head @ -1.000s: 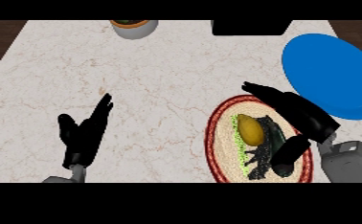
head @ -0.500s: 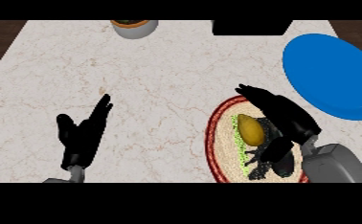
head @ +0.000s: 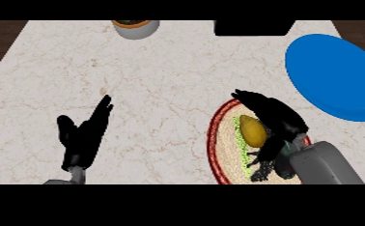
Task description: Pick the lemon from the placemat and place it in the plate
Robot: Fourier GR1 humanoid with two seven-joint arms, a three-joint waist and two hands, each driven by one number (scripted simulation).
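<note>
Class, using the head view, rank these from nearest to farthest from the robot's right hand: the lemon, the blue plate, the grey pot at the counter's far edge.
From the right hand:
1. Lemon, right beside it on the placemat.
2. Blue plate, at the right edge.
3. Grey pot, far edge, to the left.

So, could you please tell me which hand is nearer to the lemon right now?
The right hand: it sits directly beside the lemon on the placemat, fingers curving around it. The left hand rests open far across the counter, at the view's lower left.
</note>
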